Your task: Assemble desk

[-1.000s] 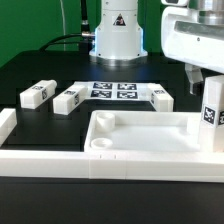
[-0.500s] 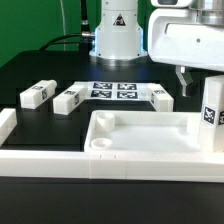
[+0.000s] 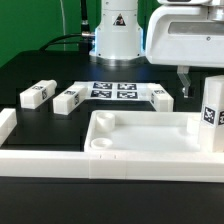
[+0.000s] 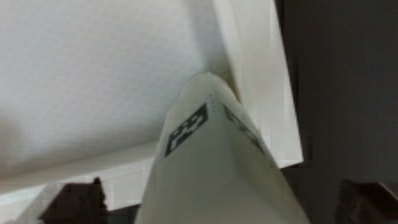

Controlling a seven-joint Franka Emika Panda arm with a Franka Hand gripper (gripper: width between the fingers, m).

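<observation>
The upright leg point(image 3: 211, 115) is let go (the gripper point(image 3: 200, 78) just got spread wide around it) and left standing in the tabletop's point(image 3: 140, 160) corner at the exterior view's right, so it's probably placed.

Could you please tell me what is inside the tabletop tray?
One leg block stands upright in the tabletop's corner at the exterior view's right. The block covers whatever it sits in; the near rim hides some floor.

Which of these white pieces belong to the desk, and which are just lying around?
Desk: tabletop, upright leg, first lying leg, second lying leg, third lying leg.
Just there: marker board, border rail.
</observation>
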